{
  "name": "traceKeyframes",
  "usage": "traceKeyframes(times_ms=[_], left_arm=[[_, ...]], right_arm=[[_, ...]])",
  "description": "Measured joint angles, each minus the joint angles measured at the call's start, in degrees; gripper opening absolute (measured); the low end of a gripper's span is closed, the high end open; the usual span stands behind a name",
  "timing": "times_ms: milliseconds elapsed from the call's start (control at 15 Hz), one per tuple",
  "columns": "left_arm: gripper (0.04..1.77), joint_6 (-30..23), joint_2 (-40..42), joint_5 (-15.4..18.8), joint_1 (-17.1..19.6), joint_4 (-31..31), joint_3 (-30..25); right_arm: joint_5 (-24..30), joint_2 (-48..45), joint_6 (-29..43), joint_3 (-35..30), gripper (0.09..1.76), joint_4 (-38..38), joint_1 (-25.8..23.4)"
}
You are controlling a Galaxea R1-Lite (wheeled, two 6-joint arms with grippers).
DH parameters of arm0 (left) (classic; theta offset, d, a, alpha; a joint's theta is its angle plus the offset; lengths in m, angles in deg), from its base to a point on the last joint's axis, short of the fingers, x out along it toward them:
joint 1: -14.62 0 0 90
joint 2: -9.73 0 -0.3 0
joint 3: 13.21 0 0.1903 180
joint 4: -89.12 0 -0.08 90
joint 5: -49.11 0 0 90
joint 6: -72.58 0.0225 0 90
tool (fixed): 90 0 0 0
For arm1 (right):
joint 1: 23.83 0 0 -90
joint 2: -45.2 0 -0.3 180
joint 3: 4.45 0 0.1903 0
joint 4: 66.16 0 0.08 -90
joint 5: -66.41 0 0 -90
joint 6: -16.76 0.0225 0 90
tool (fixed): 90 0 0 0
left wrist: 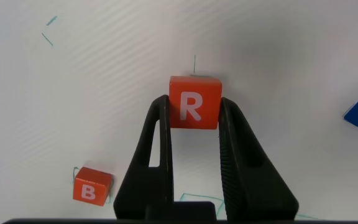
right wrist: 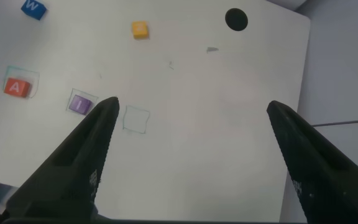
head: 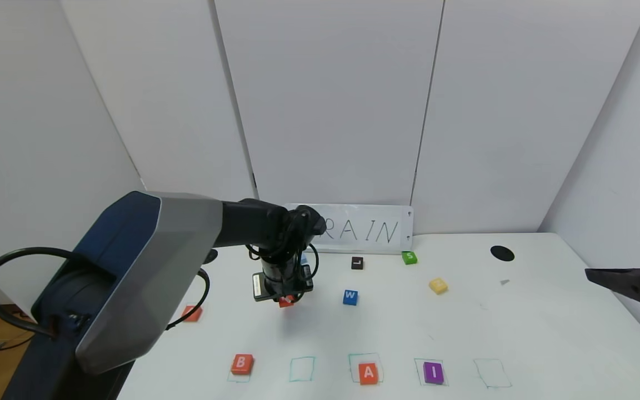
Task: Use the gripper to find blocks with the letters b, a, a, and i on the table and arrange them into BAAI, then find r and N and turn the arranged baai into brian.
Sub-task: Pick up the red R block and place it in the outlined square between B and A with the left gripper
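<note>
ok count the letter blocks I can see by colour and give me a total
Orange-red: 4, namely B, A, R in the left end effector, and one beside the left arm
Purple: 1, I
Blue: 2, W and one partly hidden behind the left end effector
Black: 1, L
Green: 1, S
Yellow: 1
Total: 10

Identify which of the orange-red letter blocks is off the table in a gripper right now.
The R block, clamped between the left gripper fingers. The B block and A block sit on the table's green squares.
</note>
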Motion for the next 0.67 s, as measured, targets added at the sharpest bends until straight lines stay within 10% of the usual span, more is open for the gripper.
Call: traceKeyframes(times_ms=[667], left_arm=[[0.49, 3.58, 13.76, -0.02, -7.23, -16.20, -26.93]], right_arm=[[-0.11, -0.12, -0.02, -0.11, 1.71, 0.00, 0.39]])
